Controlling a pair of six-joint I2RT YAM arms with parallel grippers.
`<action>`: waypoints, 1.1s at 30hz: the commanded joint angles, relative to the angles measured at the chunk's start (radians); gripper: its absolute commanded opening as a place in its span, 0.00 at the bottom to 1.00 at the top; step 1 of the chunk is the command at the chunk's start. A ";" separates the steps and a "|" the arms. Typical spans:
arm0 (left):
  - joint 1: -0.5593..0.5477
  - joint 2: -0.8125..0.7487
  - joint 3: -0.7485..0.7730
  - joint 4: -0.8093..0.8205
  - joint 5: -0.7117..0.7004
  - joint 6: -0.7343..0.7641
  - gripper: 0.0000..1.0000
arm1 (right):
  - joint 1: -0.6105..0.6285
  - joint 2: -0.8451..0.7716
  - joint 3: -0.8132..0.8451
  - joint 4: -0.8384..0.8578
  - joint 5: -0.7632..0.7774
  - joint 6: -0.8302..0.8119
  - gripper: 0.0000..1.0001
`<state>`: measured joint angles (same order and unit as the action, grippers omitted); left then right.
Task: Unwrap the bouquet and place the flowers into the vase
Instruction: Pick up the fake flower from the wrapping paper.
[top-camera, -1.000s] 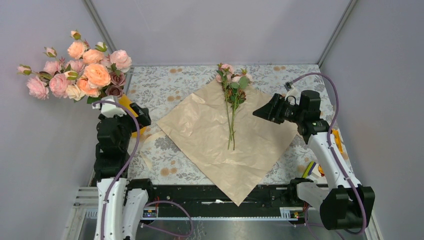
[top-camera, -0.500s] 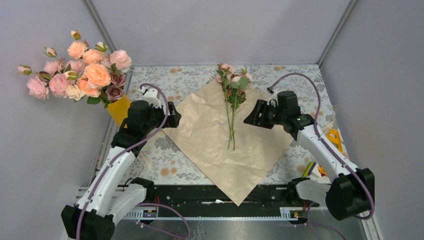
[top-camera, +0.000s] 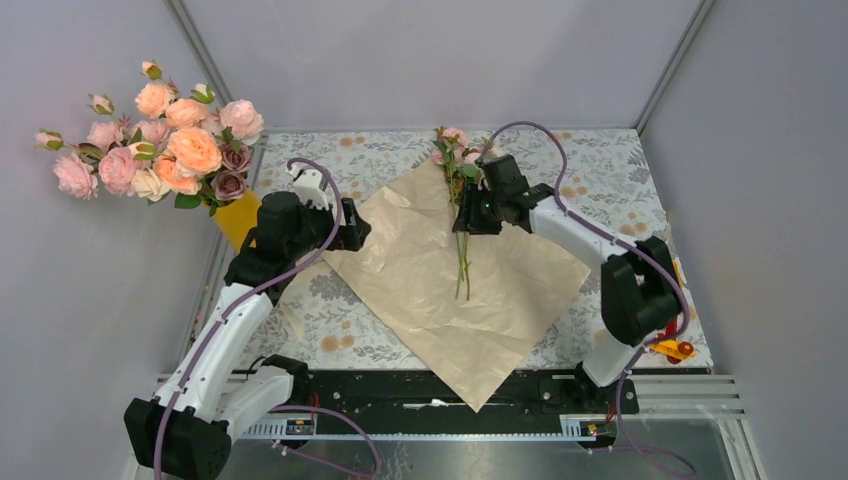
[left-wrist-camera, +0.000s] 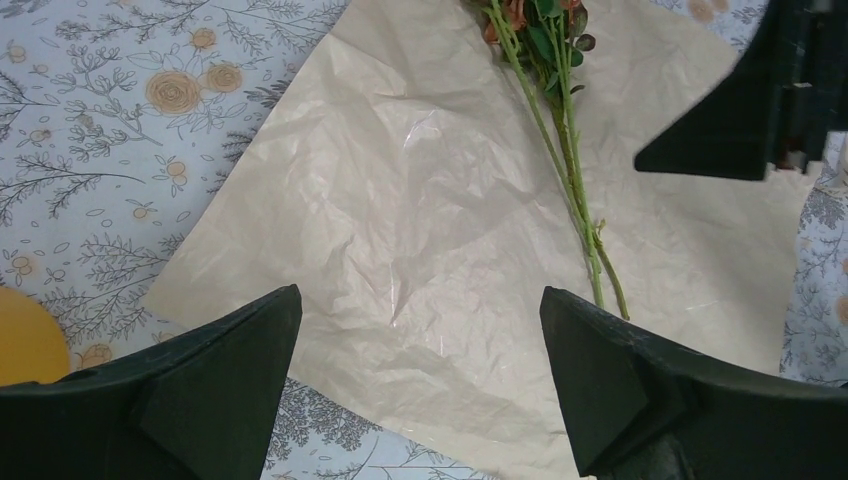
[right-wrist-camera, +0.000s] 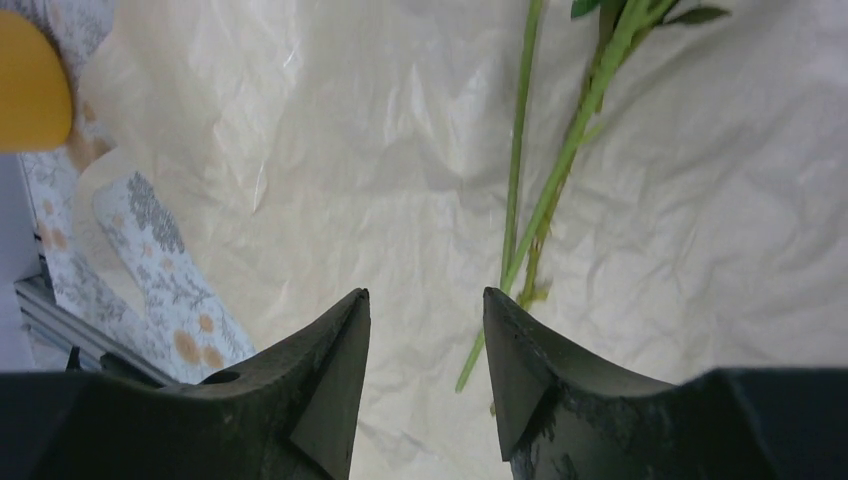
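Reaching fwd and inward w/ a bent elbow, the left arm (top-camera: 225, 320) holds the left gripper (top-camera: 352, 228) over the left corner of the paper (top-camera: 430, 290). Its jaws are spread wide w/ nothing btwn them. The right arm (top-camera: 590, 235) stretches far across to mid-table. The right gripper (top-camera: 463, 214) points down over the flowers (top-camera: 462, 185), jaws part-way apart. In the wrist view the stems line up w/ the gap, not pinched. The flowers lie loose on the paper, which is opened flat on the table (top-camera: 600, 160), heads toward the far edge. The vase (top-camera: 238, 220) stands at the table's left edge, near the left gripper and well apart from the flowers, w/ a big rose bunch (top-camera: 160, 140) at its top.
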<state>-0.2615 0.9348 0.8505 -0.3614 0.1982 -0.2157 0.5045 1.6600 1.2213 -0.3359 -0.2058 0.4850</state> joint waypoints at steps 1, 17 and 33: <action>-0.002 -0.021 0.009 0.059 0.026 -0.019 0.99 | 0.014 0.143 0.165 -0.065 0.061 -0.056 0.52; 0.013 -0.027 0.000 0.070 0.060 -0.036 0.99 | 0.037 0.430 0.404 -0.166 0.166 -0.123 0.46; 0.034 -0.021 -0.002 0.075 0.086 -0.049 0.99 | 0.047 0.514 0.467 -0.195 0.227 -0.130 0.35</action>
<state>-0.2348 0.9295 0.8501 -0.3424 0.2493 -0.2554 0.5381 2.1624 1.6497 -0.5049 -0.0261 0.3668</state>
